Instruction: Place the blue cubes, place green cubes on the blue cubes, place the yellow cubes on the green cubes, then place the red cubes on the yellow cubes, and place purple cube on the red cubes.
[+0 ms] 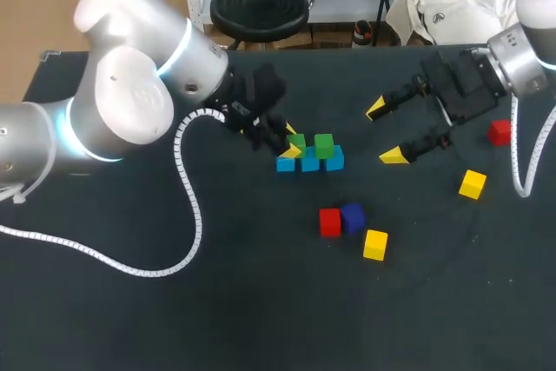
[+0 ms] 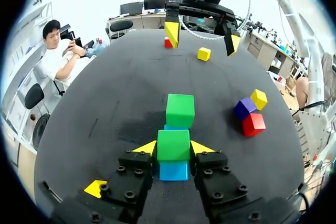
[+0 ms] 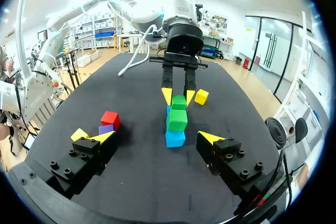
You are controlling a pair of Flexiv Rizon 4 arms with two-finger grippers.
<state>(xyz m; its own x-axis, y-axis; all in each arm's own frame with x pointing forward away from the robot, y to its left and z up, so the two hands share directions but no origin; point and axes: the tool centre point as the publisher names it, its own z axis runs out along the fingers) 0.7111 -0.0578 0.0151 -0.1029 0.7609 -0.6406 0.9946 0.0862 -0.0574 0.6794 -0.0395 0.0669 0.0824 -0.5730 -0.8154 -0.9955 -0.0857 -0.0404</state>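
A short row of blue cubes [image 1: 310,162] lies mid-table. A green cube [image 1: 324,145] rests on its right part. My left gripper [image 1: 290,142] is opening around a second green cube [image 2: 173,145], which sits on the nearest blue cube [image 2: 174,170]; the other green cube [image 2: 180,110] is just ahead of it. My right gripper [image 1: 387,132] hangs open to the right of the row, holding nothing. In its wrist view the blue cube [image 3: 175,138] and green cube [image 3: 177,120] stand ahead of its fingers, and the left gripper [image 3: 178,97] is opening around the far green cube [image 3: 179,102].
Nearer the front lie a red cube [image 1: 330,221] touching a purple cube [image 1: 352,216], with a yellow cube [image 1: 374,244] beside them. Another yellow cube [image 1: 473,184] and a red cube [image 1: 499,132] sit at the right, under my right arm. A white cable [image 1: 187,215] trails across the left.
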